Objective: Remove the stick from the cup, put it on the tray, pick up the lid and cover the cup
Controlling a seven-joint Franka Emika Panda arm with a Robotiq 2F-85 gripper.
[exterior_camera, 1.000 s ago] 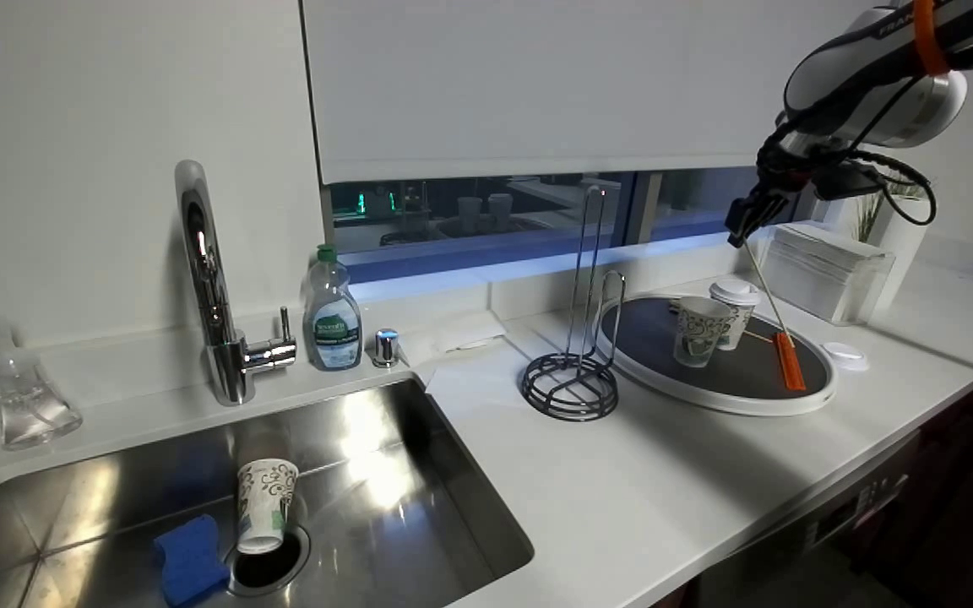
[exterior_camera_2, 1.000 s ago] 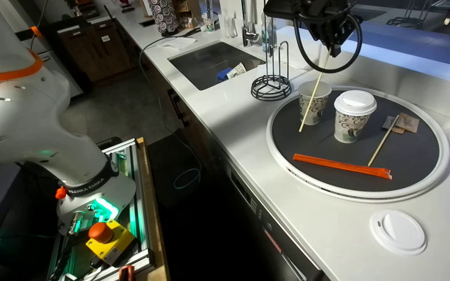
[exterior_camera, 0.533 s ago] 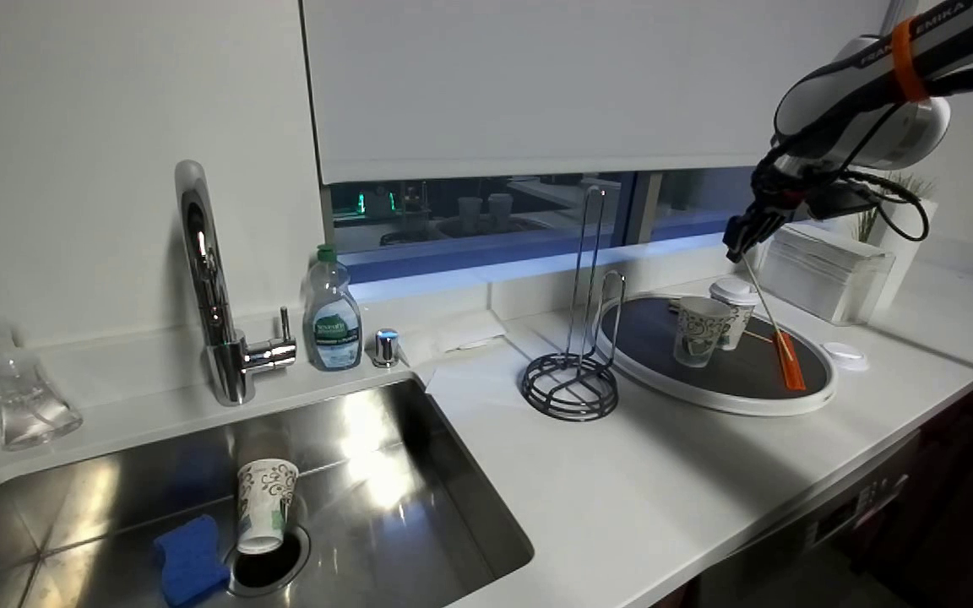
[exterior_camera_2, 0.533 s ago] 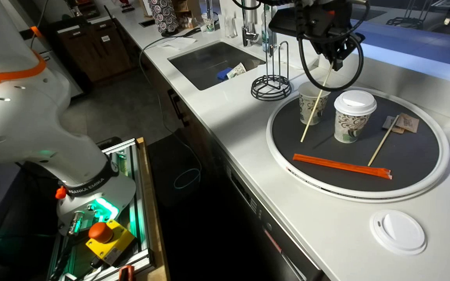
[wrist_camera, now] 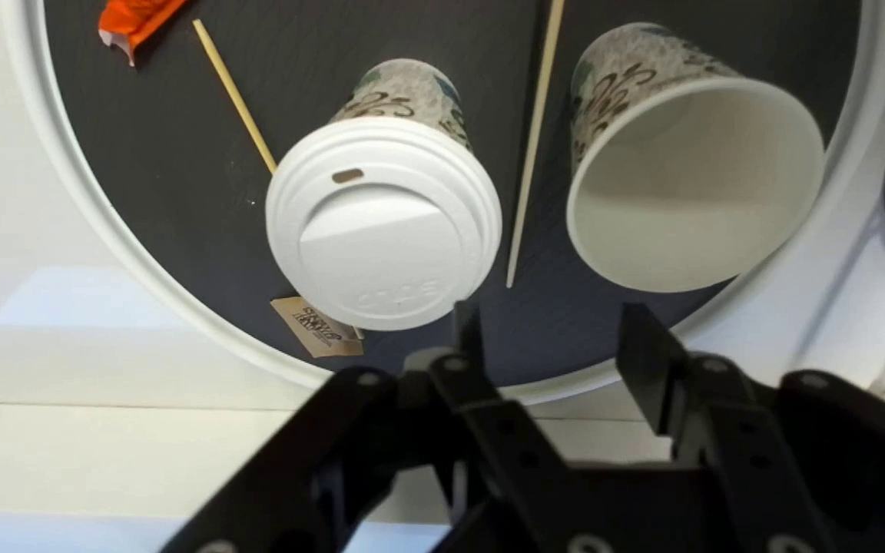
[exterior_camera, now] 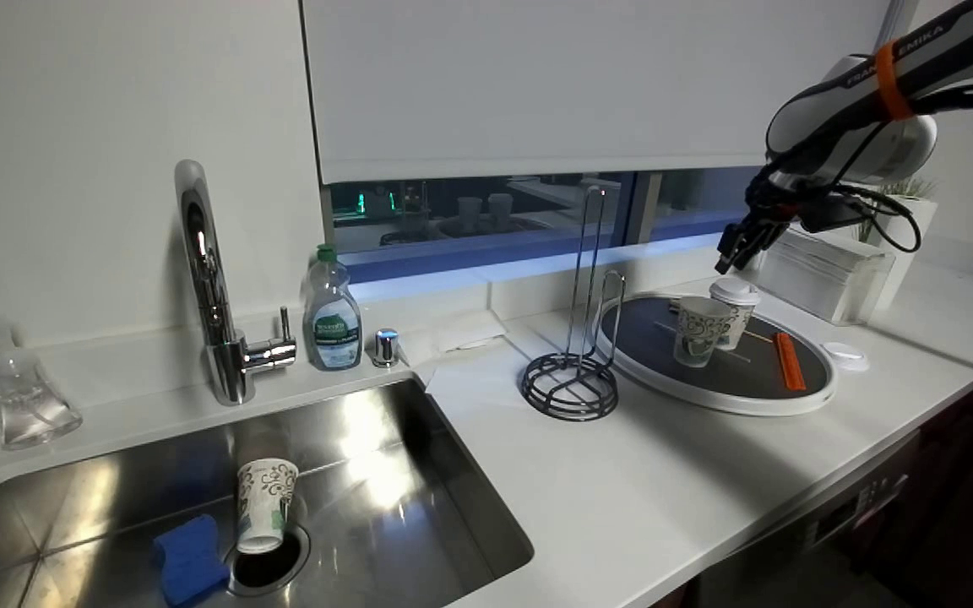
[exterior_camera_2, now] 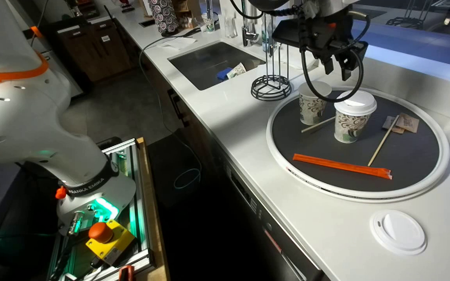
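I have arm [exterior_camera: 841, 118] extended over tray [exterior_camera_2: 412, 160]; gripper [exterior_camera_2: 337, 70] slants down above it, fingers [wrist_camera: 646, 346] spread apart; slim pale stick [wrist_camera: 531, 144] lies flat on tray, between lidded cup [exterior_camera_2: 353, 121] and open cup [exterior_camera_2: 312, 111]; open cup upright, whitish inside, brown scrolls outside; white lid [exterior_camera_2: 398, 232] rests on counter [exterior_camera_2: 334, 222], near tray's rim.

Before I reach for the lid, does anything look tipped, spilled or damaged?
Yes: a paper cup lies on its side in the sink, by the drain, while the open cup and the lidded cup stand upright on the tray. The orange wrapper there also has a ragged, torn-looking end. I see no spill on the tray.
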